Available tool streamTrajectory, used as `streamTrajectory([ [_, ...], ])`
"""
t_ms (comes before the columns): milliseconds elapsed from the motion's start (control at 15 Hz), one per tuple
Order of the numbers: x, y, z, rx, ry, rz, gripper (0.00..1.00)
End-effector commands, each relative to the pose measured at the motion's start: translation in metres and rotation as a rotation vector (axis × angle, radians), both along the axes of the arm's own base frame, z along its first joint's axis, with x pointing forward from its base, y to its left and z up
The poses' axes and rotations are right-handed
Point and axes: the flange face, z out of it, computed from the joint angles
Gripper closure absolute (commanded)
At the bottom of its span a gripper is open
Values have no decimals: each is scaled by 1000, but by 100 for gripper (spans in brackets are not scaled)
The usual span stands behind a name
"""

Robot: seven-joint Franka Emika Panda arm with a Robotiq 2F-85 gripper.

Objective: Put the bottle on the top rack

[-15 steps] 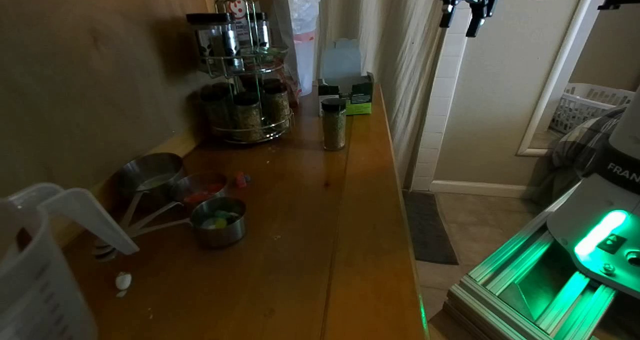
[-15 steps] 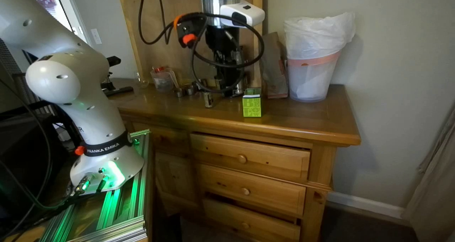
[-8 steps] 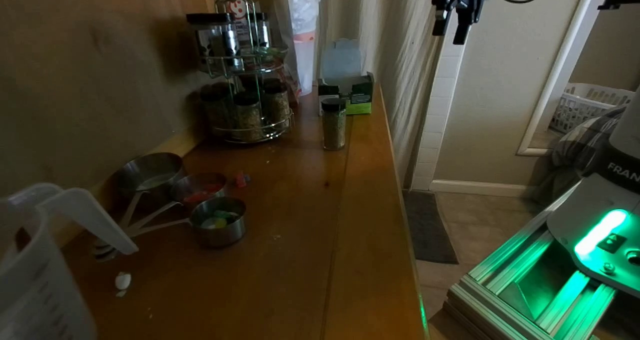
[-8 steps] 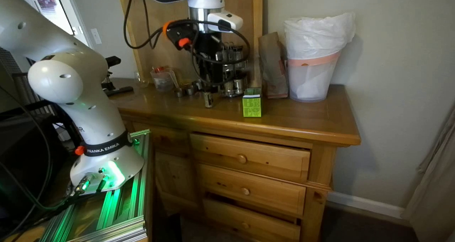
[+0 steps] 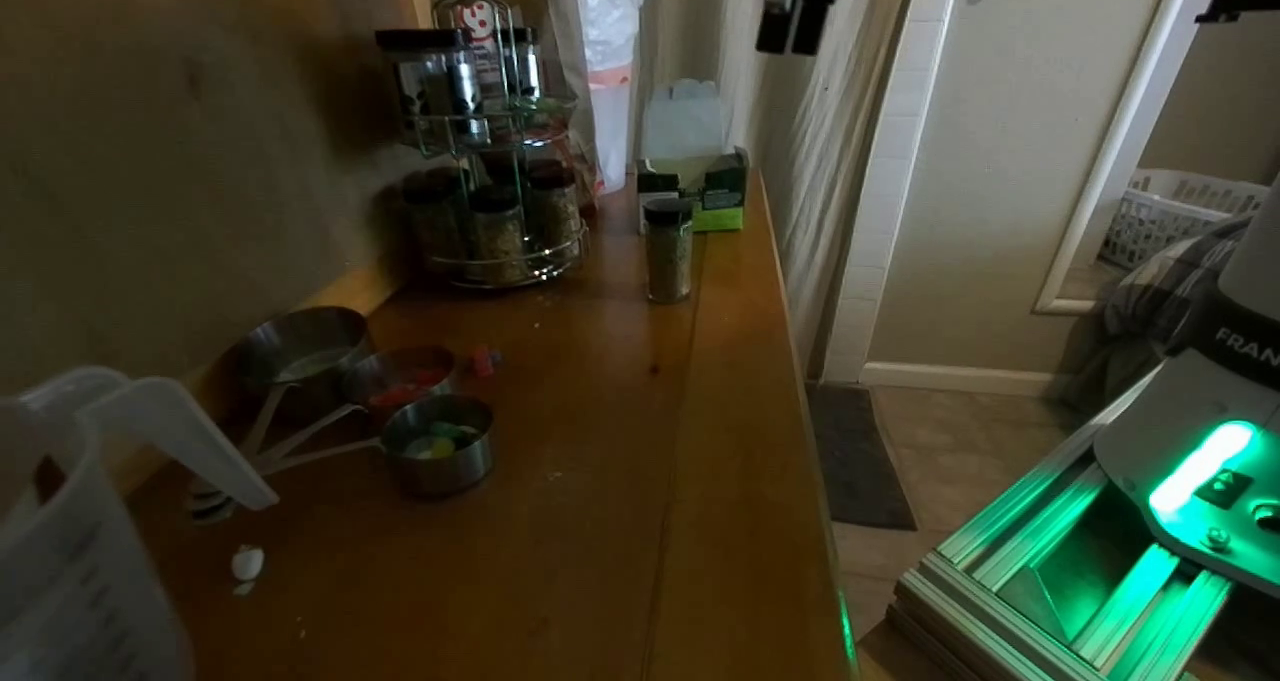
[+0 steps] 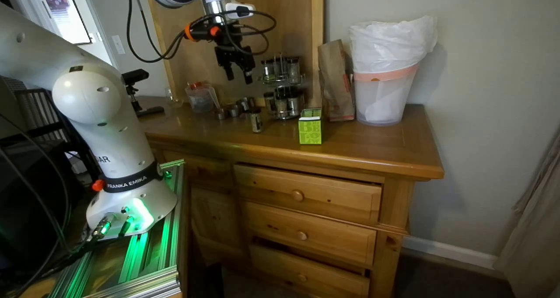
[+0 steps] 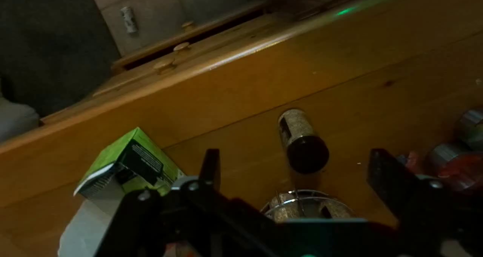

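The bottle (image 5: 668,256) is a small clear jar with speckled contents and a dark cap. It stands upright on the wooden dresser top, and shows also in an exterior view (image 6: 256,121) and the wrist view (image 7: 298,126). The top rack (image 5: 490,143) is the upper wire tier of a round stand with several dark-capped jars; it also shows in an exterior view (image 6: 283,81). In the wrist view only part of the stand (image 7: 307,193) shows. My gripper (image 6: 239,77) is open and empty, high above the bottle. In the wrist view the bottle appears between its fingertips (image 7: 294,157).
A green box (image 6: 310,129) stands near the bottle. Metal measuring cups (image 5: 437,446) and a clear jug (image 5: 90,541) are along the wall side. A paper bag (image 6: 334,79) and a lined bin (image 6: 385,88) stand beyond the stand. The dresser's front edge (image 7: 211,66) runs past the bottle.
My gripper has swung leftward in both exterior views and turned, uncovering the stand in one of them. The bottle and stand have not moved.
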Motion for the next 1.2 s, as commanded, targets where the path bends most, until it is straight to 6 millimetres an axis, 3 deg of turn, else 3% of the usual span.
streamTrajectory([
  [0,-13,48,-15,-168,-64,-13,0],
  [133,-23,59,-23,-230,-46,3,0],
  [200,-21,55,-15,-180,-55,5,0],
  [533,-23,60,-22,-215,-49,13,0],
  [933,13,92,-59,-178,0,80,0],
  [1133,33,97,-71,-122,12,122,0],
])
